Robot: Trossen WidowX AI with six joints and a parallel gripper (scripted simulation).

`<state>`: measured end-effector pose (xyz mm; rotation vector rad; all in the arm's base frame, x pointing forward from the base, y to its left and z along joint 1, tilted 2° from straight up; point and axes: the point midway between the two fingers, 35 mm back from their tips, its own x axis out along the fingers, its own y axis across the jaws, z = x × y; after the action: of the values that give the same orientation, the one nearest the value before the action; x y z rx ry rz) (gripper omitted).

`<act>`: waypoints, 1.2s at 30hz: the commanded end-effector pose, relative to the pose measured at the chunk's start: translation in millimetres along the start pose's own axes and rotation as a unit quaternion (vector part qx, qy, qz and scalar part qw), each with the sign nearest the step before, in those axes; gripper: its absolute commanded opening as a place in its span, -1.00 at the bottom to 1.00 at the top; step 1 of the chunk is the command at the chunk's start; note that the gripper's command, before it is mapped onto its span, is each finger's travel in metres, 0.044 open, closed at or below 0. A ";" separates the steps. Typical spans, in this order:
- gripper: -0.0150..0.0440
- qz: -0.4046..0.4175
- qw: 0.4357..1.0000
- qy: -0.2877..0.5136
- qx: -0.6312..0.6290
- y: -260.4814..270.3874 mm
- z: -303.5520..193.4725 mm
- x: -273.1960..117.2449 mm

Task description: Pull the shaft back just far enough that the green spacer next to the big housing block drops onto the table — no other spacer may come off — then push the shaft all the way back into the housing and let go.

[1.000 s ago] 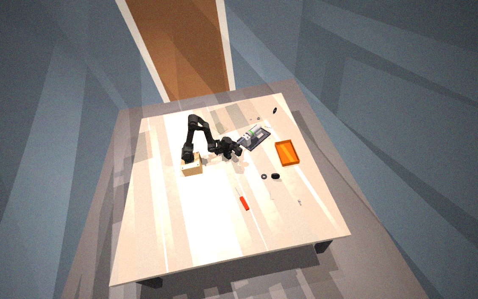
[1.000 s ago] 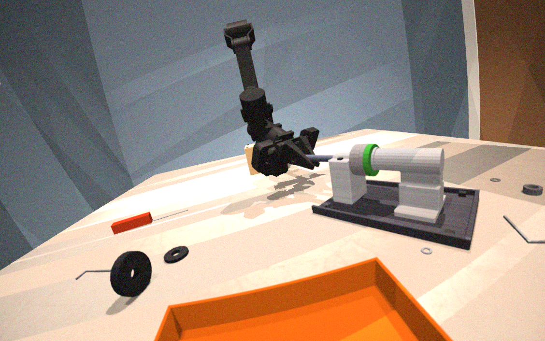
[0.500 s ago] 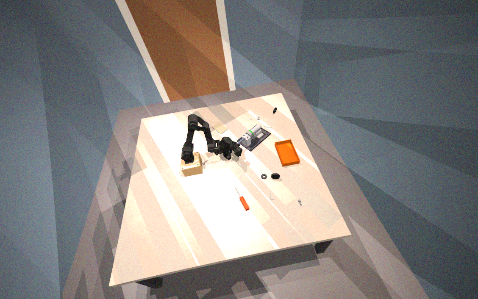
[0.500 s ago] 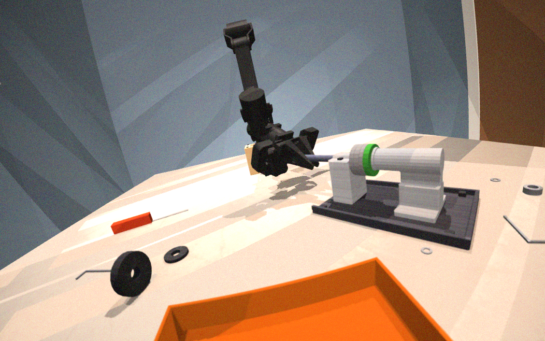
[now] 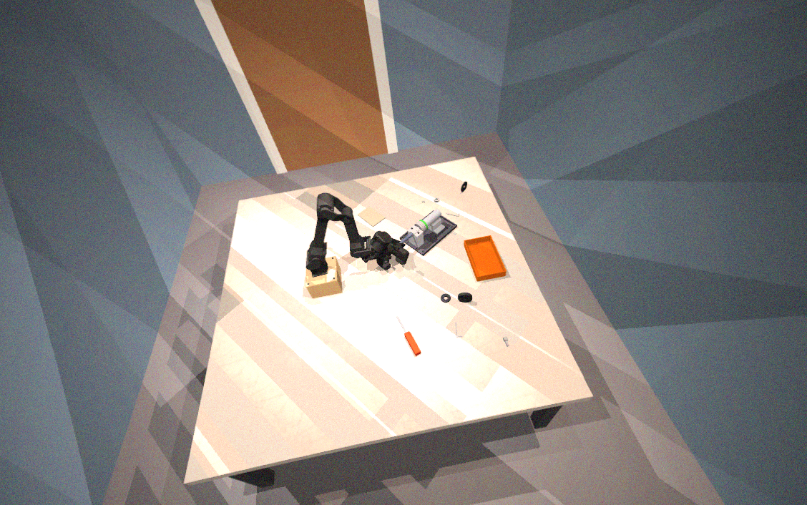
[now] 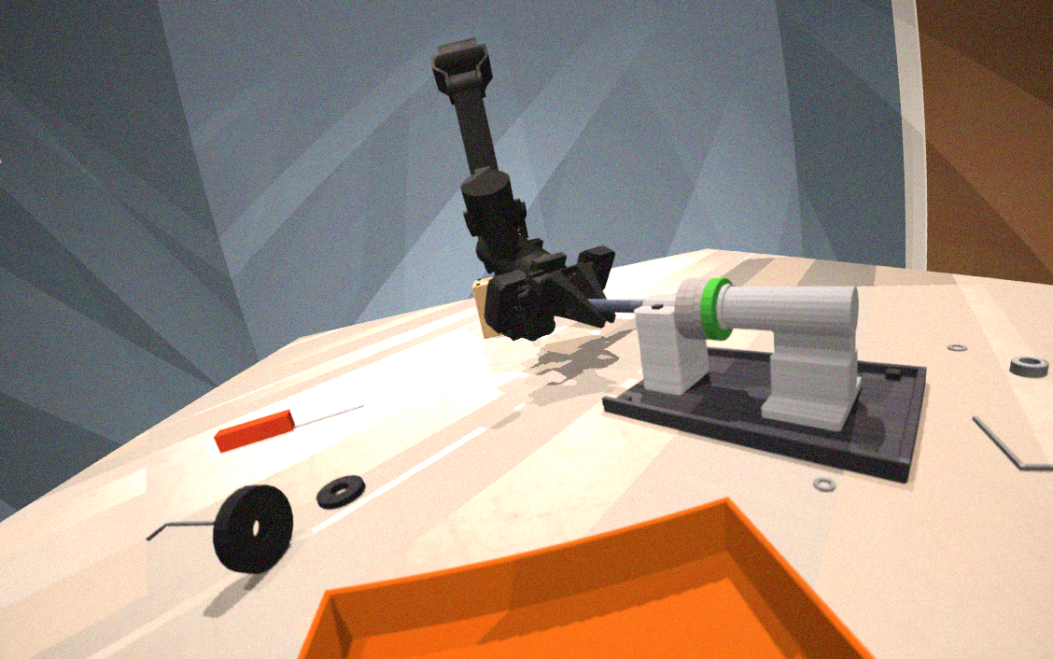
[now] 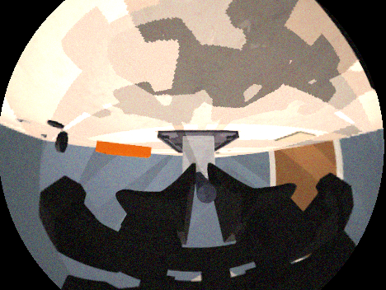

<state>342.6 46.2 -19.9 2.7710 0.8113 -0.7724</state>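
Observation:
My gripper [image 5: 402, 244] [image 6: 601, 301] [image 7: 201, 166] is shut on the blue-grey shaft [image 6: 627, 305] [image 7: 206, 193], on the side away from the housing. The shaft enters the white support block [image 5: 418, 237] [image 6: 660, 349]. Beyond that block, a pale grey spacer [image 6: 689, 309] and the green spacer [image 5: 423, 224] [image 6: 715, 309] sit side by side in line with the shaft, off the table. The green one is next to the big light grey housing block [image 5: 433, 217] [image 6: 792, 306]. Both blocks stand on a dark base plate [image 6: 761, 442]. The shaft inside the spacers and housing is hidden.
An orange tray [image 5: 505, 275] [image 6: 527, 575] lies near the base plate. A black wheel [image 5: 464, 297] [image 6: 254, 528], a black ring [image 5: 446, 297] [image 6: 341, 492] and a red-handled screwdriver [image 5: 412, 343] [image 6: 254, 431] lie on the table. A bent rod [image 6: 997, 442] and a small washer [image 6: 824, 483] lie beside the plate.

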 end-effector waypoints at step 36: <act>-0.49 -0.001 1.000 0.001 -0.002 -0.6 2.0 -3.8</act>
<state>339.7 44.3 -20.0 2.7707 0.8110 -0.7730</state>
